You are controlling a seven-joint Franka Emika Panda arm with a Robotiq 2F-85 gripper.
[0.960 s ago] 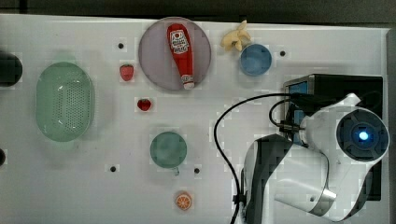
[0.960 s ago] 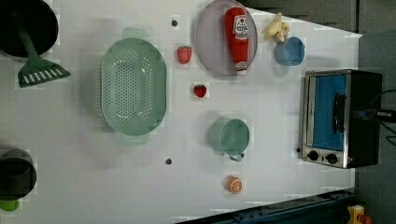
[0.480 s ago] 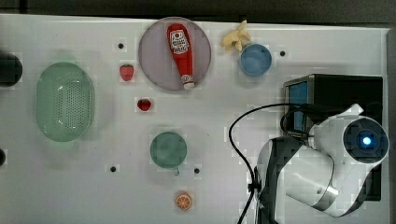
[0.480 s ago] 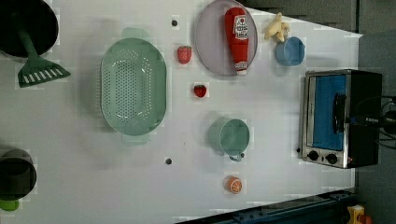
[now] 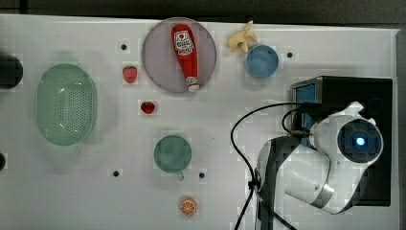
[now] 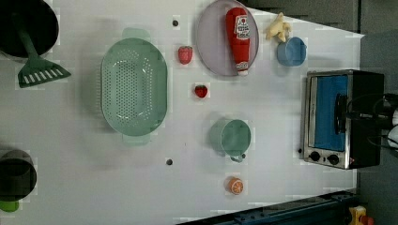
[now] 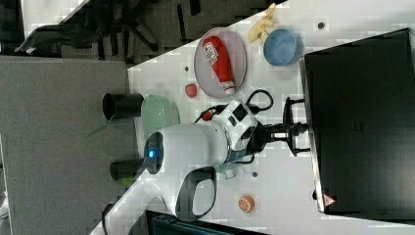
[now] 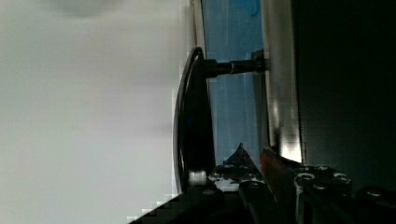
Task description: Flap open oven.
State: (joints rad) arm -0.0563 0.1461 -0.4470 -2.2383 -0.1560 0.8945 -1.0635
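Oven [image 6: 342, 117] door handle [image 8: 192, 126] apparently between the jaws [image 7: 293, 133], narrowly parted, grip unclear.

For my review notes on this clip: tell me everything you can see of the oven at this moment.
The oven is a boxy toaster oven with a black top, a silver metal frame and a blue-tinted door that looks shut. A dark bar handle stands off the door on a post, and two black knobs sit on the front. It stands on the white table near the left view's right edge. The hand is at the door's handle; actual contact cannot be told.
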